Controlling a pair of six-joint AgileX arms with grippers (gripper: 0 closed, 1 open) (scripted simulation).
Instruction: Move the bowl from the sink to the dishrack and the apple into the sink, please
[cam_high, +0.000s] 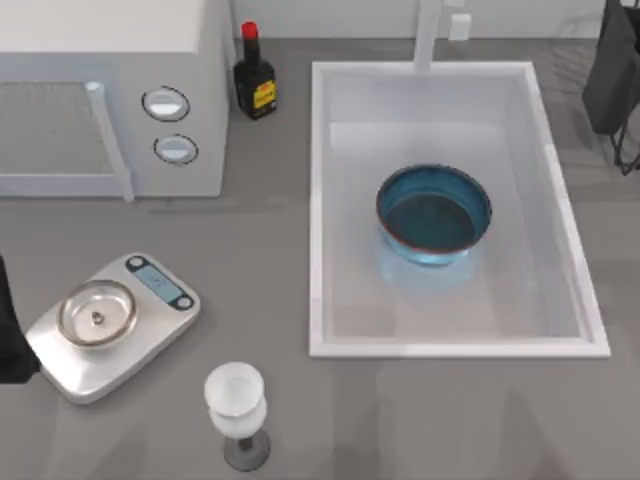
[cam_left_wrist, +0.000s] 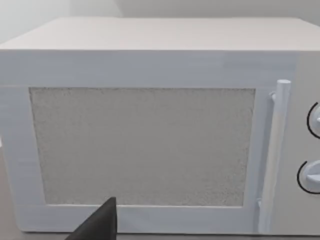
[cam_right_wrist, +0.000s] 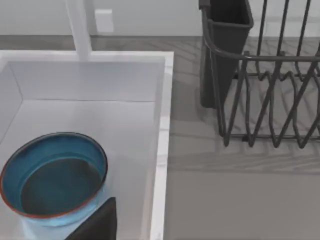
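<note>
The wide deep-blue translucent bowl (cam_high: 434, 215) with thin reddish-brown rim sits upright in the large white rectangular sink (cam_high: 440, 345), probably rigid, slick and breakable, best pinched at its rim; neither claw's opening can be told.

one blue bowl (cam_high: 434, 215), one white sink (cam_high: 325, 200), one microwave (cam_high: 110, 100), one kitchen scale (cam_high: 112, 325), one wine glass (cam_high: 237, 410), one sauce bottle (cam_high: 254, 75), one dish rack (cam_right_wrist: 265, 90)

Looks like a rendered kitchen: white sink (cam_high: 566, 330) with tap (cam_high: 428, 35), microwave (cam_high: 110, 95), wire dishrack (cam_right_wrist: 270, 100), kitchen scale (cam_high: 110, 325) and a sauce bottle (cam_high: 254, 76) on a grey surface (cam_high: 260, 250).
</note>
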